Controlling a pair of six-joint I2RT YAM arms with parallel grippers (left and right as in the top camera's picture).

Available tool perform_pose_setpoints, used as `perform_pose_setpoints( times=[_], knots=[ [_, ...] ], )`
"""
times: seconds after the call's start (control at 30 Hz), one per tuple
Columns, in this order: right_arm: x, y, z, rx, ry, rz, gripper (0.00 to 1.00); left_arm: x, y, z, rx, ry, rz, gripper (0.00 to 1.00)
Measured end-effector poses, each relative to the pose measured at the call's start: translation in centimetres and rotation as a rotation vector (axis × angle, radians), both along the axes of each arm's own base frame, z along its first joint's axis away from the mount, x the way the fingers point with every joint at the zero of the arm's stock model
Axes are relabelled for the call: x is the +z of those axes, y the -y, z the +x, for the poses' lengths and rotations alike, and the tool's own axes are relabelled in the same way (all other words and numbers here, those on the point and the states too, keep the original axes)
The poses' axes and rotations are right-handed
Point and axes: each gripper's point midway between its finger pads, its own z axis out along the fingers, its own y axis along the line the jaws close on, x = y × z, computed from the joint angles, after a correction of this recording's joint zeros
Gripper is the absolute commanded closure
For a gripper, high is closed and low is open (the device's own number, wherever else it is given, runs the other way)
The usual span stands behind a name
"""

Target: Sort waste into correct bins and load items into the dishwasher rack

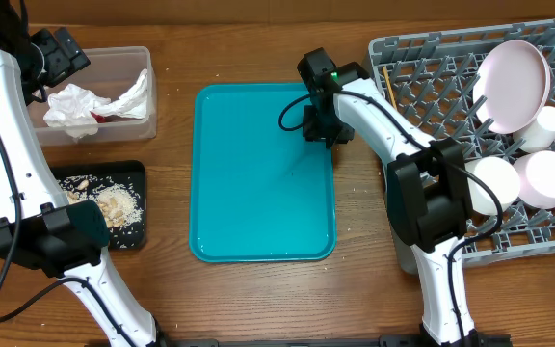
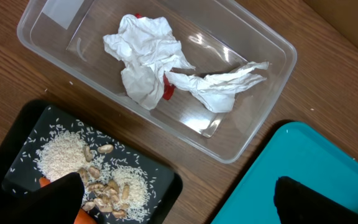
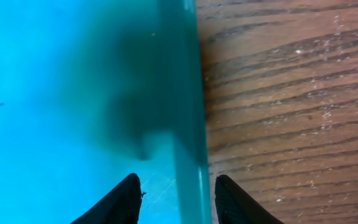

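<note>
Right pincer [image 3: 178,186] open astride the rim of the teal tray [image 3: 73,62] — loaded rack [image 1: 422,77] further right; left pincer [image 2: 185,199] open over tub [image 2: 229,56] of napkins [image 2: 143,59].

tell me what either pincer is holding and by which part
Nothing is held. The left pincer hangs open, empty. The right pincer is open astride the rim of the teal tray, not clamped on it.

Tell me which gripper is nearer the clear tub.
Left. The left gripper hangs over the clear tub; the right gripper straddles the teal tray's right rim.
</note>
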Motion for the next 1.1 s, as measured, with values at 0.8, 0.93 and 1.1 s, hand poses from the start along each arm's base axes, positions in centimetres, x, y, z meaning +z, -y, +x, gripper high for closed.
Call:
perform_pose_setpoints(
  times=[0.8, 0.93, 1.1],
  knots=[
    [-1.4, 1.1, 1.9, 0.095, 0.078, -0.027, 0.79, 0.0, 0.0, 0.0, 0.000, 0.000, 0.000, 0.00],
    [-1.4, 1.1, 2.1, 0.126, 0.072, 0.015, 0.80, 0.0, 0.0, 0.0, 0.000, 0.000, 0.000, 0.00],
    [-1.4, 0.9, 2.3, 0.155, 0.072, 0.034, 0.83, 0.0, 0.0, 0.0, 0.000, 0.000, 0.000, 0.00]
  ],
)
